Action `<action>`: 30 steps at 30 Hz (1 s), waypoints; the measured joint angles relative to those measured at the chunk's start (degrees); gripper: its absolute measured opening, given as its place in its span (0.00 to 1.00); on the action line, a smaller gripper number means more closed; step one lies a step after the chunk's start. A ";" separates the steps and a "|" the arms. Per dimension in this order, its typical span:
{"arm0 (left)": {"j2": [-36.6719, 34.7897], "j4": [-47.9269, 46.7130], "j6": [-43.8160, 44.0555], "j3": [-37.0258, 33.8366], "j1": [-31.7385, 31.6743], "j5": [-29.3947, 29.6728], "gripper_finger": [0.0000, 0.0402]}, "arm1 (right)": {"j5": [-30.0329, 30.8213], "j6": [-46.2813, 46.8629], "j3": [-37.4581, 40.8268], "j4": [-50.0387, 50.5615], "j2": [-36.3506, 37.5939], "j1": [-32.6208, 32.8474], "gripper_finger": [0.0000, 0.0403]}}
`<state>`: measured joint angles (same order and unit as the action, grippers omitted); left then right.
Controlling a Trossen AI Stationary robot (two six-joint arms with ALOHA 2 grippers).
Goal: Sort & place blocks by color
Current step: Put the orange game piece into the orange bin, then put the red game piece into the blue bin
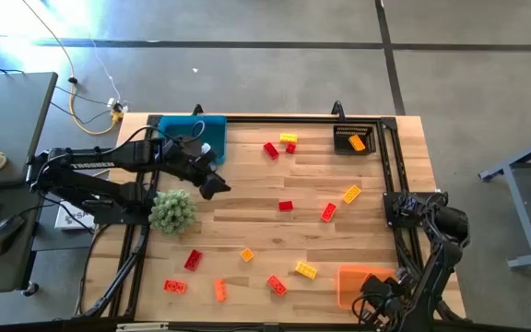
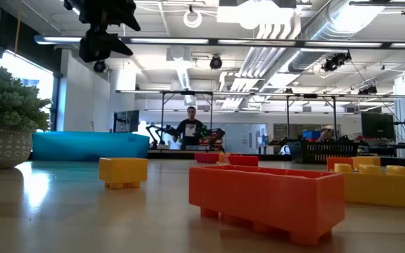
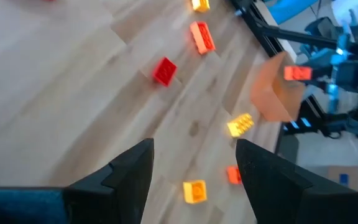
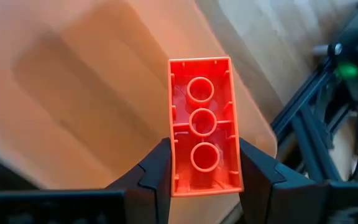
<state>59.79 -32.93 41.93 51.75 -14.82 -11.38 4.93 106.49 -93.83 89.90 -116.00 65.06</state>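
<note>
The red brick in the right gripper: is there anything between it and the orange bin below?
Nothing visible. The right gripper holds the red brick directly over the orange bin; only open air shows between them, and the bin looks empty underneath it.

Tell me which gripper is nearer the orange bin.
Right. The right gripper holds a red block directly over the orange bin; the left gripper hovers far across the table beside the blue bin.
</note>
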 joint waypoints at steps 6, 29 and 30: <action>0.00 -0.12 6.73 0.00 6.02 0.64 0.54 | 0.63 -6.27 2.56 -2.90 0.69 -0.04 0.28; 8.06 -7.12 31.67 -0.02 28.86 8.84 0.54 | 1.66 -8.89 5.41 -4.19 6.46 -0.16 0.43; 8.41 -7.16 33.10 -0.02 29.64 8.85 0.54 | 2.72 -8.85 5.41 -4.15 7.01 -0.16 0.43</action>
<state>68.19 -40.09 75.03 51.73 14.82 -2.52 7.65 97.64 -88.42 85.75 -108.99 64.90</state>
